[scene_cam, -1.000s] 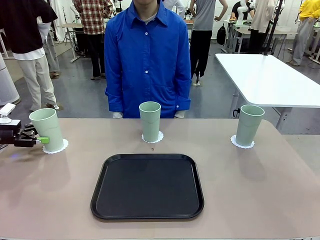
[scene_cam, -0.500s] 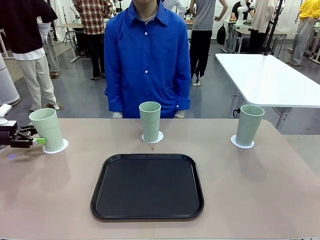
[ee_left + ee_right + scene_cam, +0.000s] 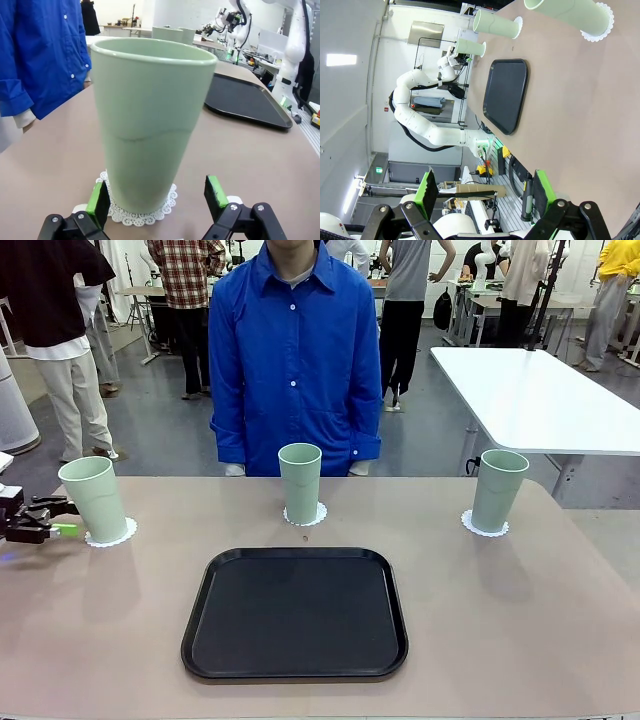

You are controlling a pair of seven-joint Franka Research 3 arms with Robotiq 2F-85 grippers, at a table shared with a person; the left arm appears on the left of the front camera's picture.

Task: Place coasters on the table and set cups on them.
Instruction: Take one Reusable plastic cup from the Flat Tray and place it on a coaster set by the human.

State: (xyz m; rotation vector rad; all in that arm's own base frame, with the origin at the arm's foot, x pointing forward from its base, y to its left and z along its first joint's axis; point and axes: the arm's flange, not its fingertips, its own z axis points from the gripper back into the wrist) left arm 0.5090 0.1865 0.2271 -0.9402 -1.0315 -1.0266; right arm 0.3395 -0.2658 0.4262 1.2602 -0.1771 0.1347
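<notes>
Three mint-green cups stand upright on the tan table (image 3: 520, 620), each on a white lacy coaster: the left cup (image 3: 93, 498) on its coaster (image 3: 112, 534), the middle cup (image 3: 300, 480) on its coaster (image 3: 306, 516), and the right cup (image 3: 498, 490) on its coaster (image 3: 484, 528). My left gripper (image 3: 55, 523) is open at the table's left edge, just clear of the left cup. In the left wrist view that cup (image 3: 150, 120) and its coaster (image 3: 142, 214) sit just beyond the gripper (image 3: 156, 194), untouched. My right gripper (image 3: 484, 189) is open and holds nothing, off the table's side.
A black tray (image 3: 295, 612) lies in the middle near my side. A person in a blue shirt (image 3: 295, 350) stands at the far edge behind the middle cup, hands down. A white table (image 3: 530, 390) stands at the back right.
My left gripper has drawn back to the left, away from the left cup, staying open. The cups, coasters and tray have not moved.
</notes>
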